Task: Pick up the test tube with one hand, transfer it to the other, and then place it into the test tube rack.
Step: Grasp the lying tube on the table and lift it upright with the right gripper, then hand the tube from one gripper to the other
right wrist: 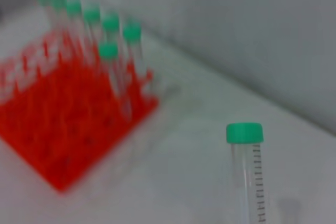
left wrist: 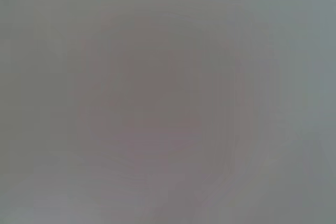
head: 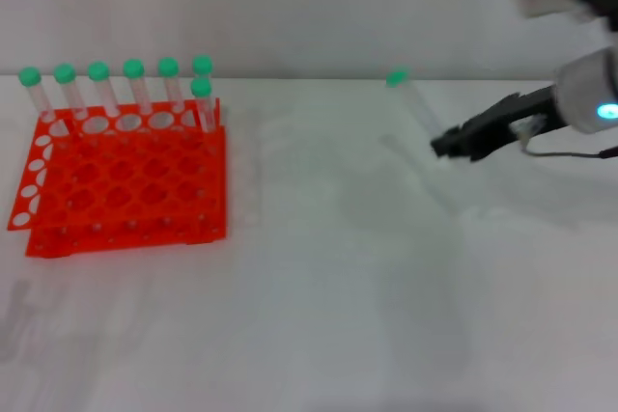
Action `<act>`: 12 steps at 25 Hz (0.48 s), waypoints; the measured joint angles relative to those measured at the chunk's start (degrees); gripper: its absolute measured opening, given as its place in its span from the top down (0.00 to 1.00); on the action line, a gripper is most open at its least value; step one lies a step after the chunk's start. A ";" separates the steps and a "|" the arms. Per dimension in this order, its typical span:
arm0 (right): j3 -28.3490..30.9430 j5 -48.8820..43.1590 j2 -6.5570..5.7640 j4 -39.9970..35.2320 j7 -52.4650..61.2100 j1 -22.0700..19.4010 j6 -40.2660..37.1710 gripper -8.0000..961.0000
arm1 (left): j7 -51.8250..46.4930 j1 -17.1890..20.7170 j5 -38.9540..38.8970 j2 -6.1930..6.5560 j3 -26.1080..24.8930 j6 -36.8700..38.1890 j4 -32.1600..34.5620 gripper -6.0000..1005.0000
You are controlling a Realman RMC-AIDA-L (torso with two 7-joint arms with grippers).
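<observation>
The test tube (head: 413, 101), clear with a green cap, is held tilted above the table with its cap up and away from the arm. Its lower end sits in my right gripper (head: 447, 145), the black one on the cyan-lit arm at the right, which is shut on it. The tube also shows in the right wrist view (right wrist: 248, 166), with its cap at the top. The orange-red test tube rack (head: 126, 190) stands at the left and also shows in the right wrist view (right wrist: 63, 129). My left gripper is out of view. The left wrist view shows only a blank grey.
Several green-capped tubes (head: 133, 84) stand in the rack's back row, with one more (head: 201, 98) just in front of them at the right end. The white table (head: 319, 296) stretches between the rack and my right arm. A pale wall rises behind the table.
</observation>
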 joint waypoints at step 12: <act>9.16 51.41 0.05 11.29 -45.77 -24.54 0.75 0.80 | 1.64 -5.91 14.29 0.49 0.20 -3.80 0.13 0.18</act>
